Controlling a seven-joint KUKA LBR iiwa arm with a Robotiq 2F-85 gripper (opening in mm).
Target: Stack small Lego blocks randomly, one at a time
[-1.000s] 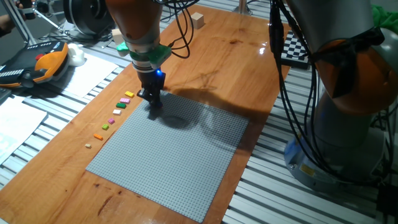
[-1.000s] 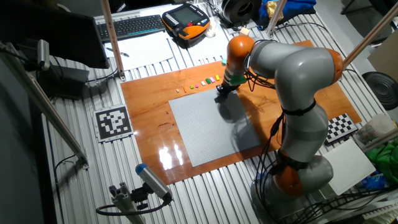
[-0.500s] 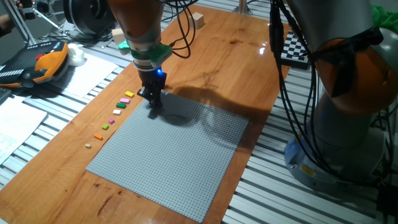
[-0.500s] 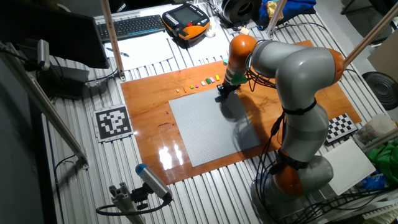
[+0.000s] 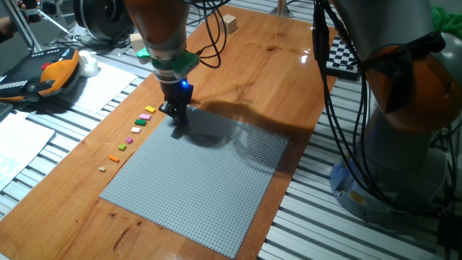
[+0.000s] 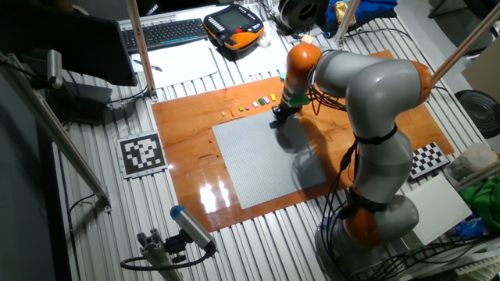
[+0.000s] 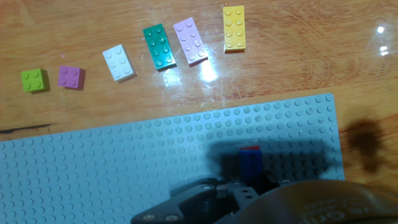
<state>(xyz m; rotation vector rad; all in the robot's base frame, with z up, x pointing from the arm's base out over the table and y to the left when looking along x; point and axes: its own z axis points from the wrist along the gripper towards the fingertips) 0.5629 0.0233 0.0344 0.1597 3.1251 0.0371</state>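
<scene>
Gripper [image 5: 177, 128] low over the big grey studded baseplate [image 7: 124, 155], near its corner — a small blue-and-red Lego stack [image 7: 249, 160] sits right below. Fingers' grip: cannot tell. Spare small plastic bricks [image 7: 160, 46] line the wooden counter [image 7: 298, 56] — within easy reach.

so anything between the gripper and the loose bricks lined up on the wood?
Nothing visible. The gripper sits low over the baseplate corner by a blue brick; only bare studs and bare wood separate it from the yellow brick and its row.
</scene>
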